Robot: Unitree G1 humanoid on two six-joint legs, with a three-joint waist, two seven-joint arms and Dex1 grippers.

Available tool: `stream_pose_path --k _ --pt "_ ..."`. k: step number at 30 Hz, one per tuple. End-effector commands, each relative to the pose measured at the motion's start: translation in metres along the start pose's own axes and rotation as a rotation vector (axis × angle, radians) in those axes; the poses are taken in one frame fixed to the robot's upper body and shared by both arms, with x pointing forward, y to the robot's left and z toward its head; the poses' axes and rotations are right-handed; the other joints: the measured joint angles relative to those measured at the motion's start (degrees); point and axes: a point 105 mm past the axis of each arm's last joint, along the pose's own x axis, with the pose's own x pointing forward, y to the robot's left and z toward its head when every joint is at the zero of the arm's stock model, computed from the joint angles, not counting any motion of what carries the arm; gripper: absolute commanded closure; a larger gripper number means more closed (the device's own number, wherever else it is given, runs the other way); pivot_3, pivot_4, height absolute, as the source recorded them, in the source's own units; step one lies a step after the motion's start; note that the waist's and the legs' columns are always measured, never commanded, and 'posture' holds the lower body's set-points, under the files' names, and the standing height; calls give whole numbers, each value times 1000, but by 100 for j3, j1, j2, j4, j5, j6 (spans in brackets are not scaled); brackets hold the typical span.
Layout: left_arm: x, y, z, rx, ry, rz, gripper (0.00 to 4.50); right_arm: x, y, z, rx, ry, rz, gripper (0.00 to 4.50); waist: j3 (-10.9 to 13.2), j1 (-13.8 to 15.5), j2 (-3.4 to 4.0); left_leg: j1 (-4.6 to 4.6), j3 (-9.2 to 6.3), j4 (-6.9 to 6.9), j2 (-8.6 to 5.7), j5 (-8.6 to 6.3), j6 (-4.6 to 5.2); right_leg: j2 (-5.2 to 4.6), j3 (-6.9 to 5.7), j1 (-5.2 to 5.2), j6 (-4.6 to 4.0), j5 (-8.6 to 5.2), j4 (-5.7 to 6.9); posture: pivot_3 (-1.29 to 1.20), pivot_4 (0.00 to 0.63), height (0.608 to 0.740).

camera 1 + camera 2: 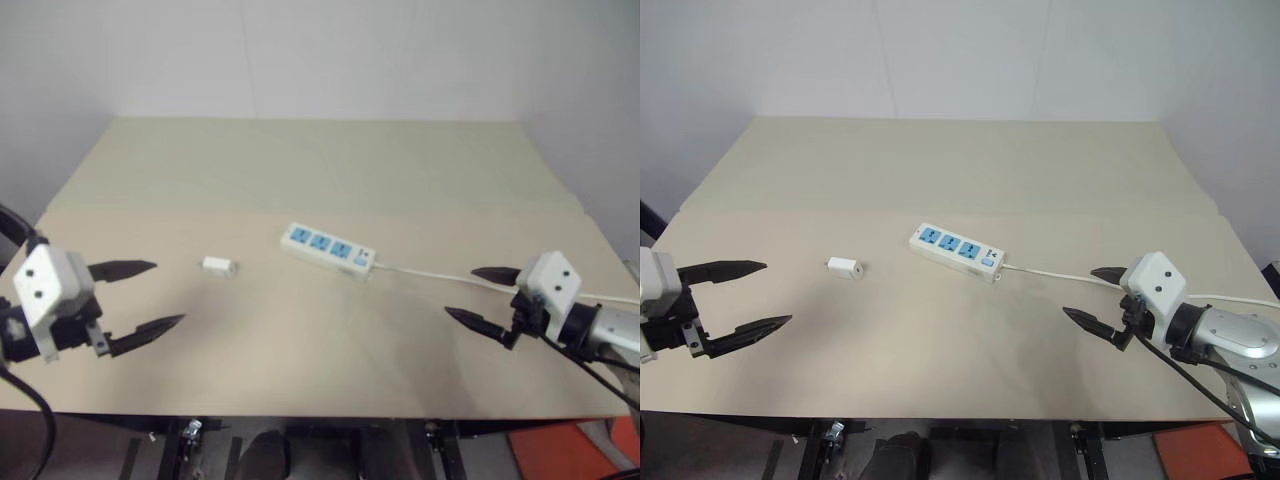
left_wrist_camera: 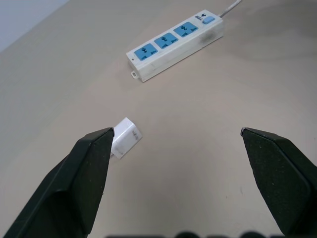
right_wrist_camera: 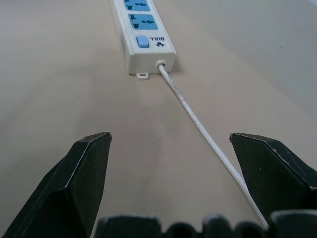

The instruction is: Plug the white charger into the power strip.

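Two pincers, left pincer (image 1: 135, 308) and right pincer (image 1: 482, 295), hover released and empty, flanking the power strip (image 1: 328, 250) mid-surface (image 1: 300, 160). The white charger (image 1: 218, 266) lies just left of the strip, apart, unplugged, awaiting pickup.

A bare tan table against a pale wall

The table (image 1: 300, 180) is a wide, flat, beige top with a faint seam running across it from side to side. Behind it stands a plain whitish wall (image 1: 330, 55), with a narrow vertical joint in it. Under the near edge, dark frame parts (image 1: 190, 445) show, and something orange-red (image 1: 560, 450) lies low at the right corner.
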Motion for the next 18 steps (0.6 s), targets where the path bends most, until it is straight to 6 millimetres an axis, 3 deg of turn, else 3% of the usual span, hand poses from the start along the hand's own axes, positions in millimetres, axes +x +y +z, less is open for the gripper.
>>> stream_pose_path --k 1,9,13,18 --pt "8 -1 11 21 -65 -13 24 17 1 13 -16 -99 3 0 -1 -19 -2 4 0 0 1 0 0 1 1 3 0 0 1 0 150 740" --pt "21 -5 15 11 -102 -41 24 81 -3 18 62 -247 45 0 3 -59 3 14 9 -5 -1 0 0 4 15 -3 -1 1 9 0 150 740" --pt "24 -5 17 16 -116 -42 24 127 -5 23 83 -281 70 0 5 -76 5 12 13 -6 -2 0 -1 5 19 -14 -3 2 15 0 150 740" --pt "26 -7 19 16 -126 -32 24 160 2 30 115 -324 110 0 4 -96 5 -30 10 -8 -3 3 -5 4 26 -71 -4 3 26 0 150 740"
